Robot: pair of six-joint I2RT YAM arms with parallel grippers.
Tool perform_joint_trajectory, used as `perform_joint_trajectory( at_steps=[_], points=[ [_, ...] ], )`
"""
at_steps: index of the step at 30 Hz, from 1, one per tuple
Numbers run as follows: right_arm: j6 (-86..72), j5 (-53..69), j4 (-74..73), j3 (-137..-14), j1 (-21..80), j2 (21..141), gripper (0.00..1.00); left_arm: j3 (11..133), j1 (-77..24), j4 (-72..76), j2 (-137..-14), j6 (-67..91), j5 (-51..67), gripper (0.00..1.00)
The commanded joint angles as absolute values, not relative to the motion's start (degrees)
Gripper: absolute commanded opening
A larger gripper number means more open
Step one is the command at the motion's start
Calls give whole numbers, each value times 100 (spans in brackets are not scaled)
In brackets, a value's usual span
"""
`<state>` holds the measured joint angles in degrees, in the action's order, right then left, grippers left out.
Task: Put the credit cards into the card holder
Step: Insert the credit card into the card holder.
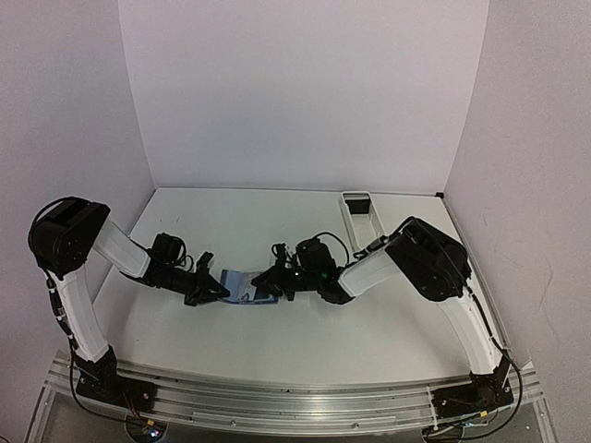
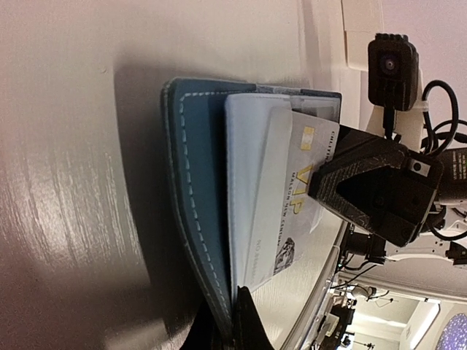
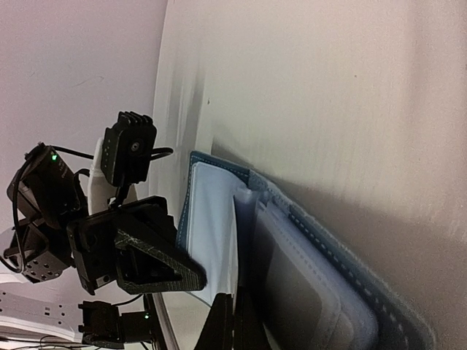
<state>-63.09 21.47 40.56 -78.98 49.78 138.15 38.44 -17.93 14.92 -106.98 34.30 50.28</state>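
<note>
The blue card holder (image 1: 238,284) lies open on the table between both arms, its light blue inside and clear sleeves facing up (image 3: 211,211). My left gripper (image 1: 214,293) is shut on the edge of its stitched cover (image 2: 201,182), with the fingertips meeting at the bottom of the left wrist view (image 2: 235,321). A glossy credit card (image 2: 295,211) with gold VIP lettering rests partly under a clear sleeve. My right gripper (image 1: 268,281) is shut on that card's outer end (image 2: 321,186). In the right wrist view the card appears edge-on between the shut fingers (image 3: 235,321).
A long white tray (image 1: 355,210) stands at the back right of the table, near the right arm's elbow. White walls close in the table on three sides. The two wrists are close together over the holder.
</note>
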Motion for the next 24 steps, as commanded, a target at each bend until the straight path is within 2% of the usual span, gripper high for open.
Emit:
perform_joint_trajectory(
  at_steps=[1, 7, 15, 19, 23, 24],
  points=[
    [-6898, 2906, 2973, -8043, 5106, 14198, 0, 4031, -1802, 1028, -10761, 2862, 4960, 0],
    [-6848, 2995, 2545, -7961, 5097, 14046, 0, 4042, -1798, 1025, -10728, 2689, 5015, 0],
    [-6512, 2971, 2364, -9170, 5159, 14744, 0, 4044, -1794, 1157, -10722, 2630, 5188, 1],
    [-6556, 2690, 2358, -9153, 5253, 14726, 0, 4060, -1801, 1294, -10725, 2777, 5254, 15],
    [-6437, 2373, 2092, -9177, 5357, 14621, 9, 4158, -1803, 1106, -10745, 2638, 5290, 22],
    [-6260, 2187, 1817, -9272, 5377, 14569, 19, 4245, -1802, 956, -10732, 2516, 5215, 24]
  ],
)
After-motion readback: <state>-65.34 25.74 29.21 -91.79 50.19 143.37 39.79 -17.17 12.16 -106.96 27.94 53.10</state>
